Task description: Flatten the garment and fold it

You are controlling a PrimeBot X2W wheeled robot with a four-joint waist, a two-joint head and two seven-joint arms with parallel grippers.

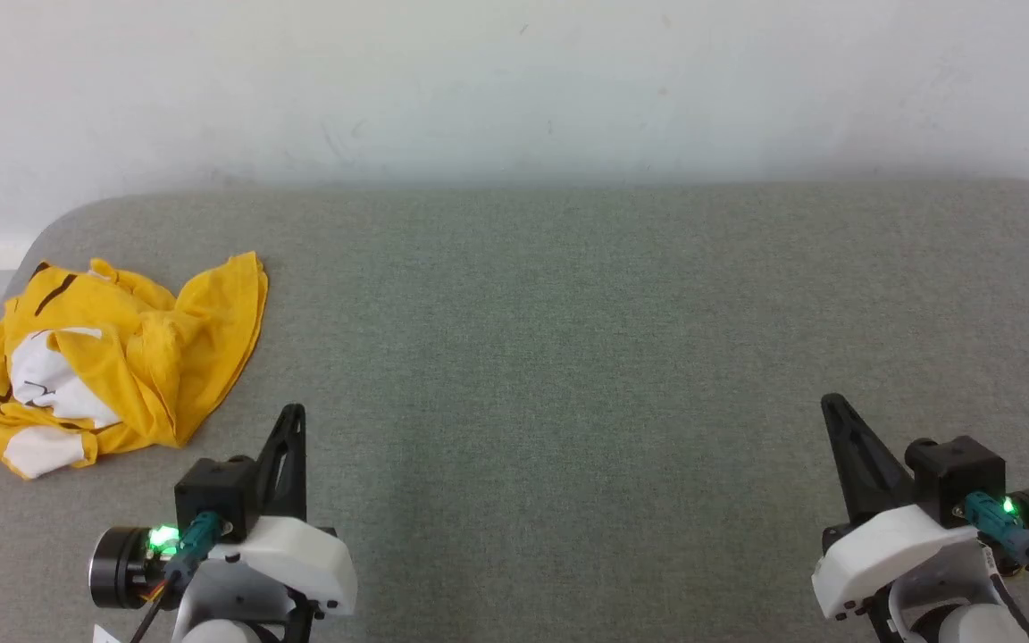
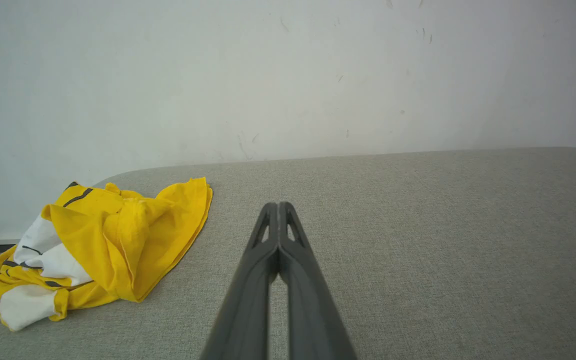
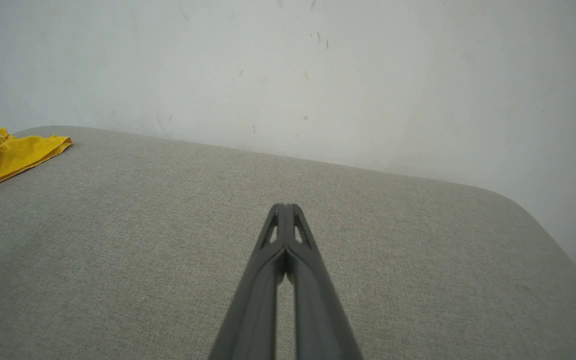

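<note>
The garment (image 1: 112, 357) is a yellow T-shirt with white patches and black stripes, lying crumpled in a heap at the far left of the grey table (image 1: 568, 339), close to its left edge. It also appears in the left wrist view as the garment (image 2: 103, 245) and at the left edge of the right wrist view as the garment (image 3: 3, 155). My left gripper (image 1: 294, 413) hovers just right of the heap, fingers pressed together and holding nothing; its tips (image 2: 279, 206) touch. My right gripper (image 1: 830, 402) is far to the right, shut and empty, tips (image 3: 285, 207) together.
A white wall (image 1: 514, 89) rises directly behind the table. The table's rounded corners show at the back left and back right. A wide stretch of bare grey cloth surface lies between the garment and the right gripper.
</note>
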